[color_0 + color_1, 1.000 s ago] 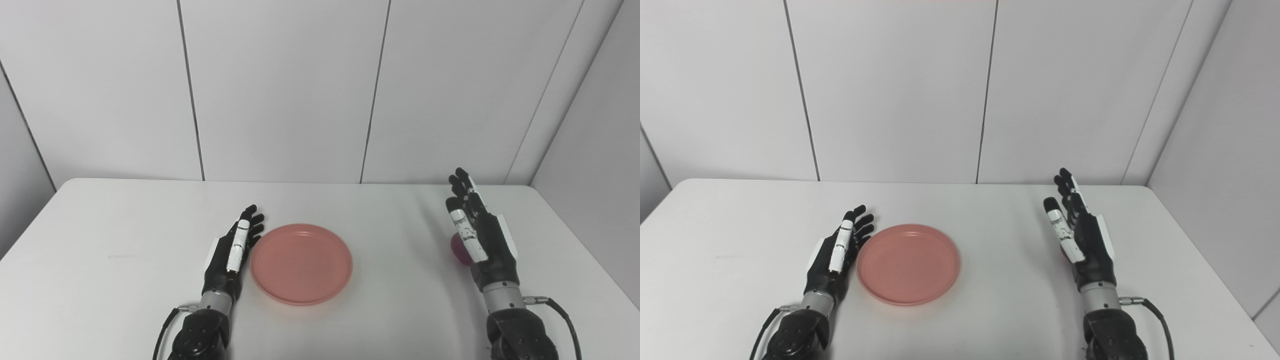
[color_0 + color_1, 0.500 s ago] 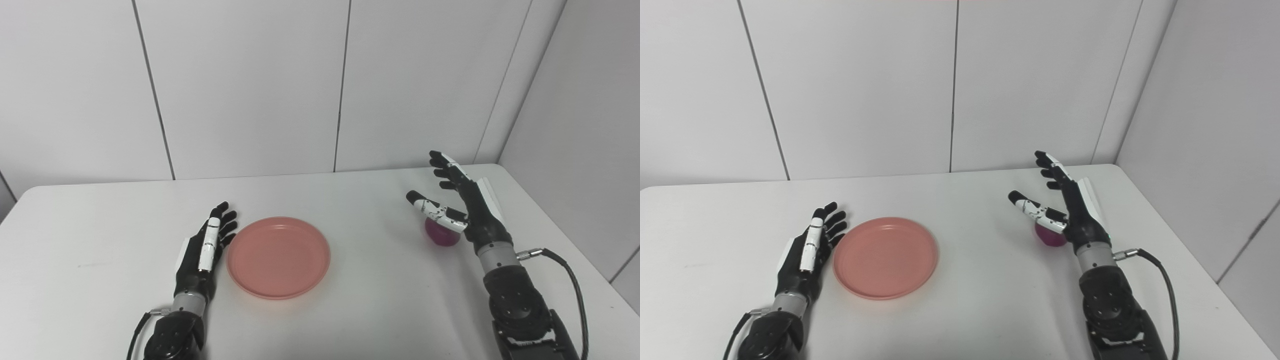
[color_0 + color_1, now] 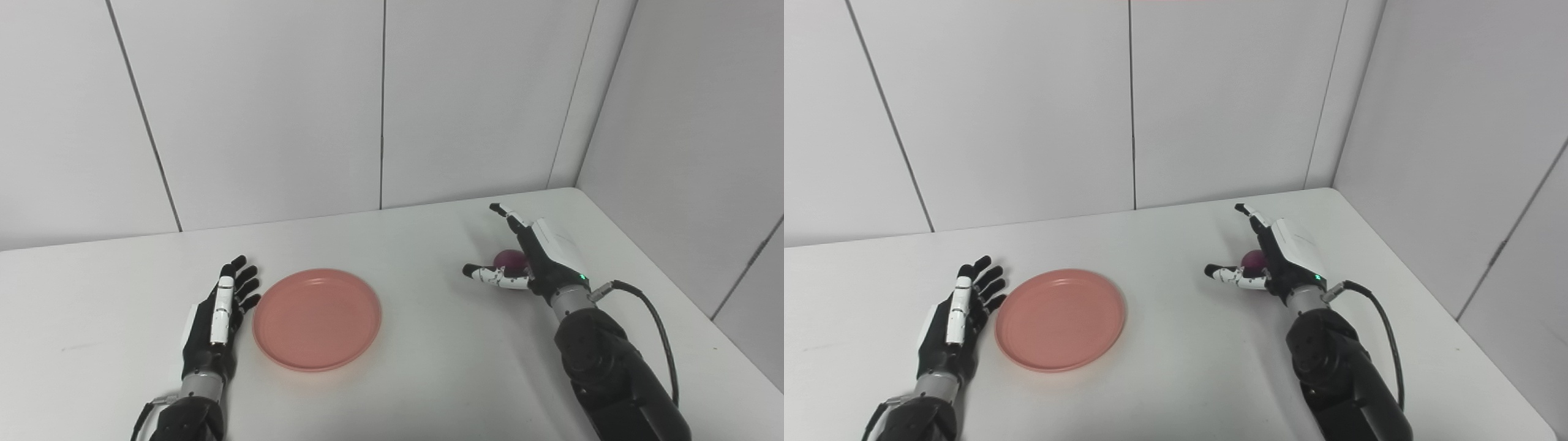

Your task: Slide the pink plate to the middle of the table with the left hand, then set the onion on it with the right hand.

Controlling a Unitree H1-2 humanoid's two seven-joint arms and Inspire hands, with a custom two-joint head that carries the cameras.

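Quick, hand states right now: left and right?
Left hand: open, empty, lying flat beside the pink plate.
Right hand: open, fingers spread over the onion, not yet closed on it.

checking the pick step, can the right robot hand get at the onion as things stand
Probably yes. The right robot hand is already over the onion, fingers spread around it and not yet closed. Nothing else stands near it on the table.

The 2 head cameras sit side by side, looking down at the table. Both show the same scene, shifted sideways.
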